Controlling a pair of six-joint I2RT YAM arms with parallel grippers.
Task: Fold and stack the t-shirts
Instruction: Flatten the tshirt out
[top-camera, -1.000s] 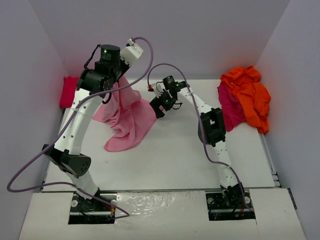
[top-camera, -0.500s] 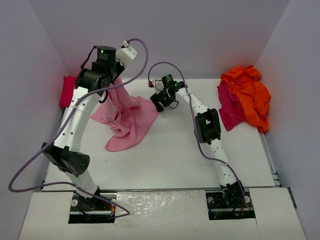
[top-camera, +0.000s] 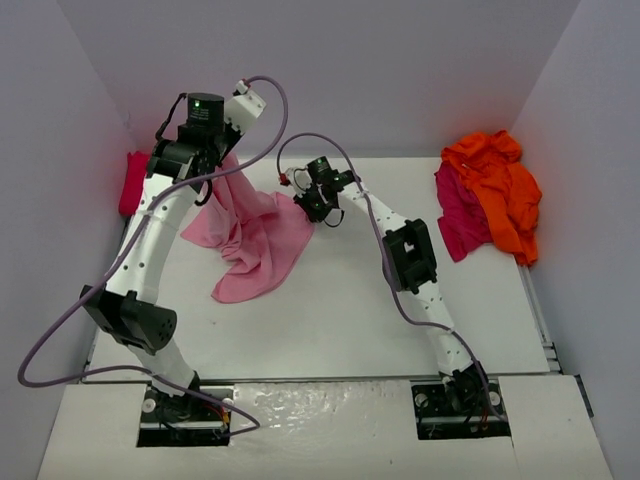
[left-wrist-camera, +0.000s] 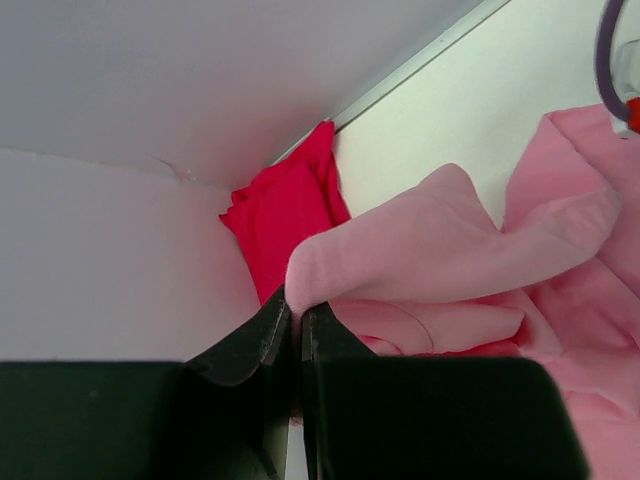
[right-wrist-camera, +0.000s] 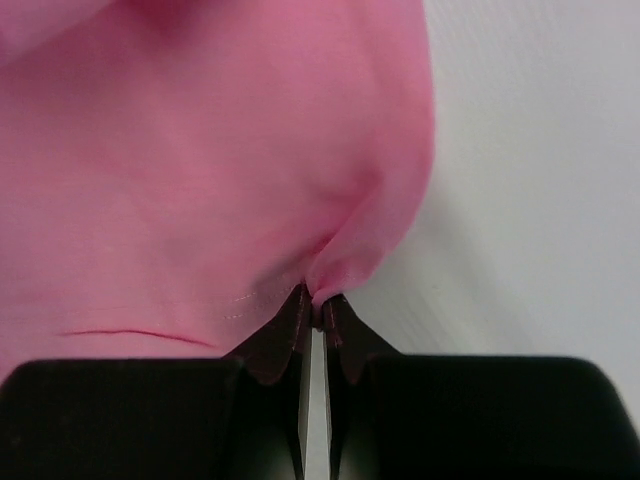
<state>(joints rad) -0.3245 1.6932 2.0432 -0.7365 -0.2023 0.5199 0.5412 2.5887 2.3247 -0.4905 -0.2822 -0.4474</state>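
Four soft cotton shirts on the white table (top-camera: 340, 320).
1. One light pink shirt (top-camera: 255, 240), crumpled, left of centre. The right gripper (right-wrist-camera: 315, 298) pinches its edge. The left gripper (left-wrist-camera: 296, 305) pinches a raised fold.
2. One folded red shirt (top-camera: 135, 185), far-left corner.
3. One orange shirt (top-camera: 500, 190), heaped over one crimson shirt (top-camera: 458, 222), far right.

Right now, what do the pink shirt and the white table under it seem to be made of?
The pink t-shirt looks like soft matte cloth, likely cotton: it drapes in loose folds and shows a stitched seam. The table looks hard, flat and smooth, in plain white; laminate or painted board, I cannot tell.
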